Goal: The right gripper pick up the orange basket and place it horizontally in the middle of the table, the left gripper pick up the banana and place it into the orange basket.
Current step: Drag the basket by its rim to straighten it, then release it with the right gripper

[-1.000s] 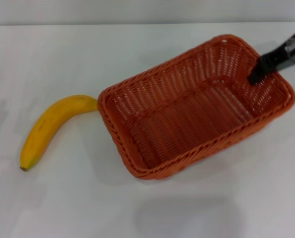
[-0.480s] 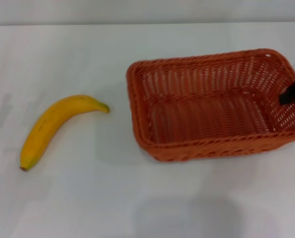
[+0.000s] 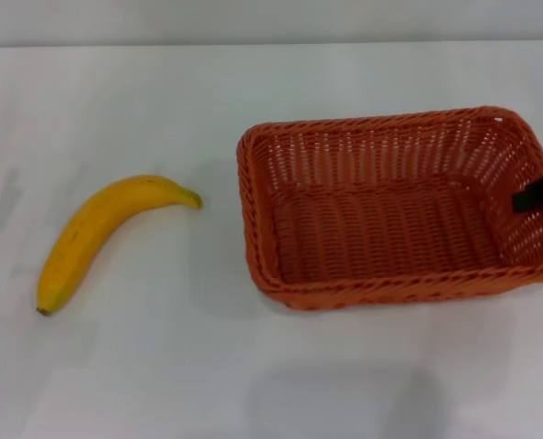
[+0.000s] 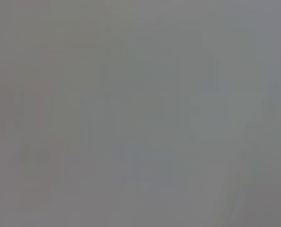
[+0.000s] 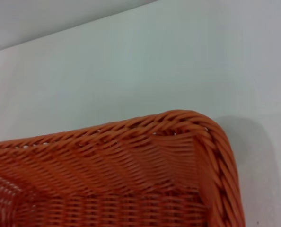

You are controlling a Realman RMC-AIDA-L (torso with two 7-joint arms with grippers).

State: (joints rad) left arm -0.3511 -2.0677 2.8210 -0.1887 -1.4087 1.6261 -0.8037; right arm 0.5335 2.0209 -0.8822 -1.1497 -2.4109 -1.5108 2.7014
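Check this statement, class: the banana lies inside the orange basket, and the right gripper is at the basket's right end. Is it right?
Not quite. The head view shows the banana on the table, left of the orange basket and apart from it. The right gripper is indeed at the basket's right end.

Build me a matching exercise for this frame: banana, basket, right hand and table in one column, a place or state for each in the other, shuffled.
Things:
1. banana
2. basket
3. right hand
4. table

Places or states:
A. at the basket's right end wall, mostly out of the head view
B. white, carrying everything else
C. lying on the left, apart from the basket
D. long side across the view, with nothing inside but the fingertip

Pairs: 1-C, 2-D, 3-A, 4-B
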